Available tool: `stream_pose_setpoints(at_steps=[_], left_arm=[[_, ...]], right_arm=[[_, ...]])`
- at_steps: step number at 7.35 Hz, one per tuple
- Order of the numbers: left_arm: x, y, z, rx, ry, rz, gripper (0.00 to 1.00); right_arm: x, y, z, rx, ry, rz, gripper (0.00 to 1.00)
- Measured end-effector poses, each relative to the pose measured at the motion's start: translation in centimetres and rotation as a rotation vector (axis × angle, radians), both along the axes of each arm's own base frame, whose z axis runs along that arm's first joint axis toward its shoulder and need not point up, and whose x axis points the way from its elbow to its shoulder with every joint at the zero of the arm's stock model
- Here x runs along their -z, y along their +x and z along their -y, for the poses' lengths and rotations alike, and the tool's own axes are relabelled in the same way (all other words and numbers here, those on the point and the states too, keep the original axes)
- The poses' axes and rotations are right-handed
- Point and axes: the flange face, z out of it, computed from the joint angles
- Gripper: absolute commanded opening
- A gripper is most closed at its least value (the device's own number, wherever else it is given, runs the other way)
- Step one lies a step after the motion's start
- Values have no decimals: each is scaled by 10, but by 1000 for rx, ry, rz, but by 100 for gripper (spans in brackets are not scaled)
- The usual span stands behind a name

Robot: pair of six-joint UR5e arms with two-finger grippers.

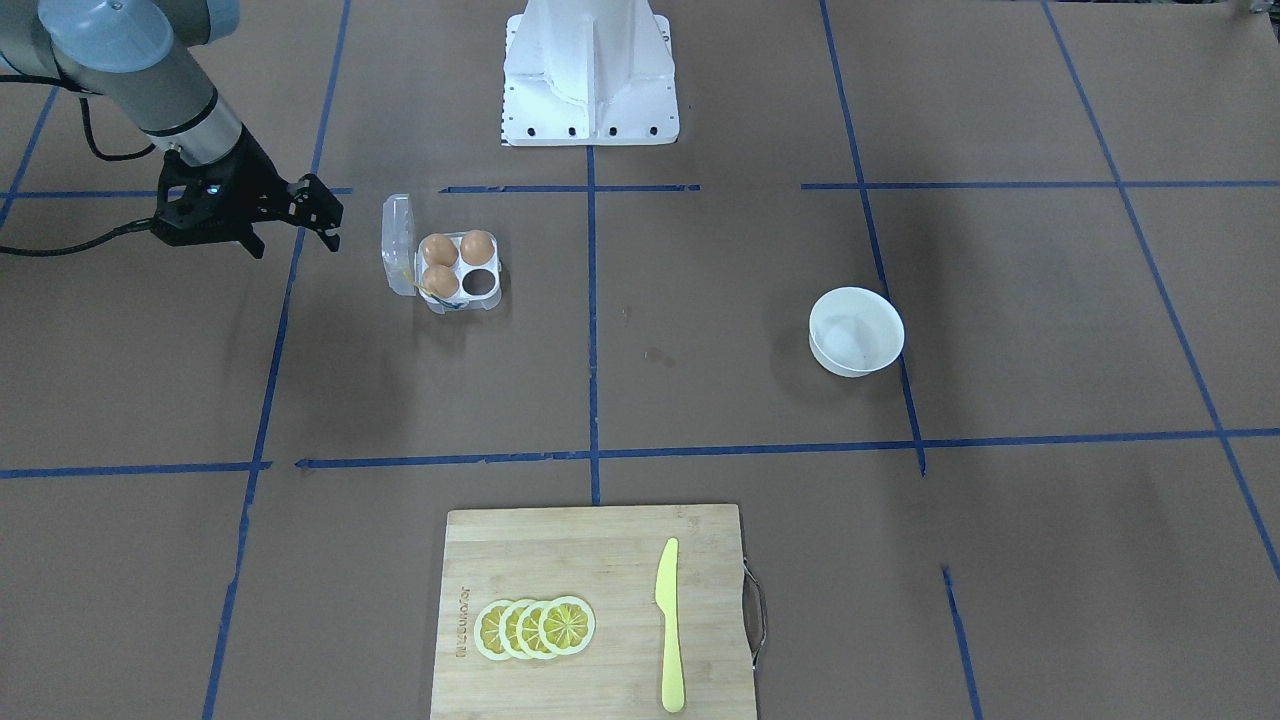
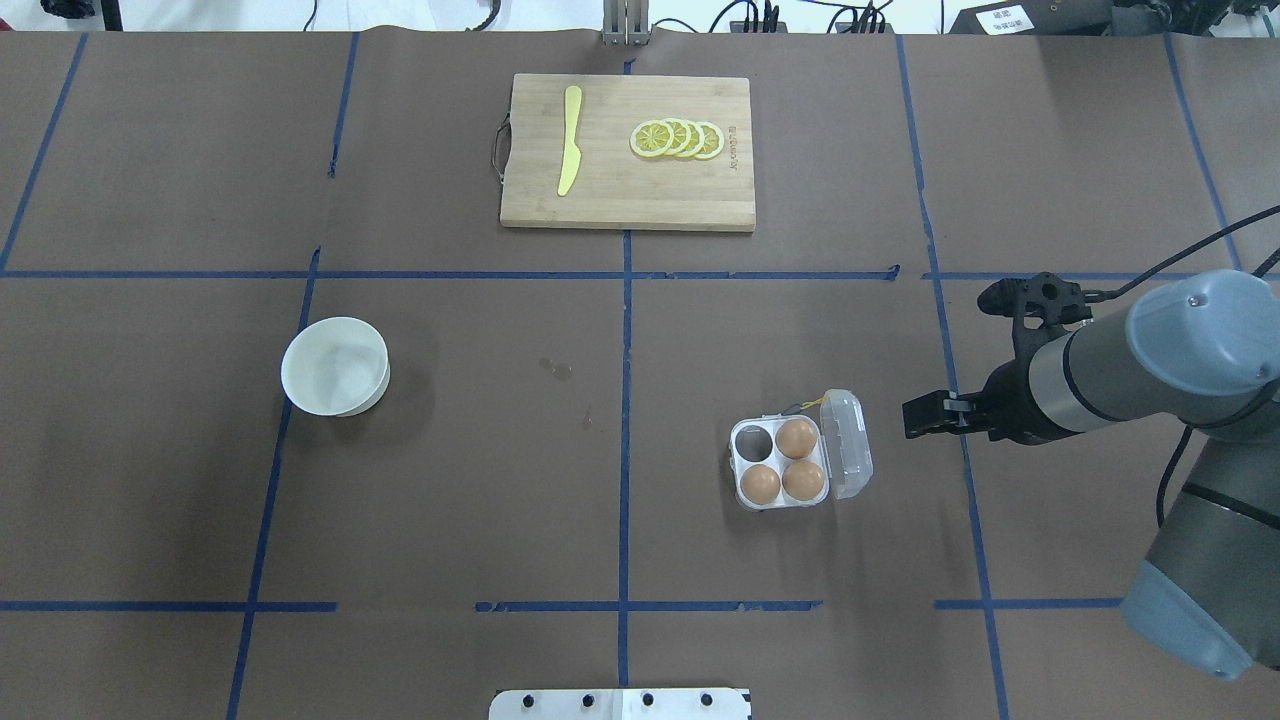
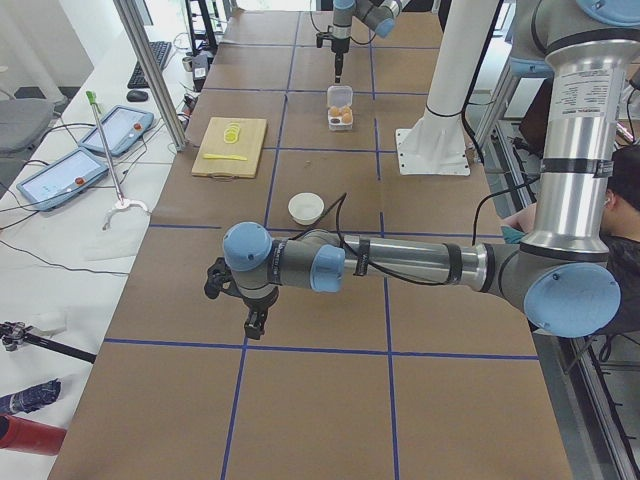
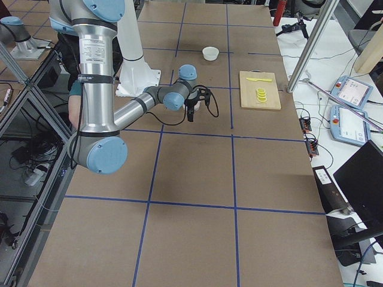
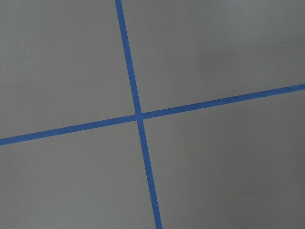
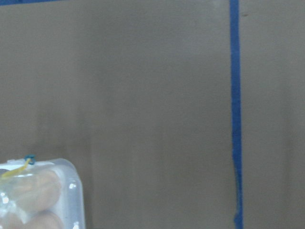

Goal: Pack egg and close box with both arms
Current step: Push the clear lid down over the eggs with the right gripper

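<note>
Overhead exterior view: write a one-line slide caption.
Open box holds three eggs, one cup empty; right end effector hovers beside its raised lid.

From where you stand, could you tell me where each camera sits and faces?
Front-facing: across the table, facing the pedestal; right gripper at view's left.
Overhead: above the table, looking down; right arm at right.
Exterior left: table's left end; left arm near.
Exterior right: opposite end; right arm near.
Left wrist: down at tape cross; no body.
Right wrist: down at box corner; no body.
Front-facing and overhead share the box and bowl.
</note>
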Motion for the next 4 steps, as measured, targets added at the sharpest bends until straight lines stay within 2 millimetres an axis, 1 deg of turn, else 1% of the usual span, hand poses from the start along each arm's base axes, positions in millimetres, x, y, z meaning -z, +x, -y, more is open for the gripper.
stream_pose_setpoints(at_steps=[1,2,3,4], left_arm=[[2,0,0,0,4,0,100],[3,0,-1,0,5,0,100],[3,0,-1,0,6,0,100],[2,0,-3,0,4,0,100]], right_arm=[[24,-18,-1,-25,-4,37,100],[48,-30,0,-48,-3,74,100],[64,-37,1,-57,-4,93,100],[69,-40,3,-59,-16,81,100]])
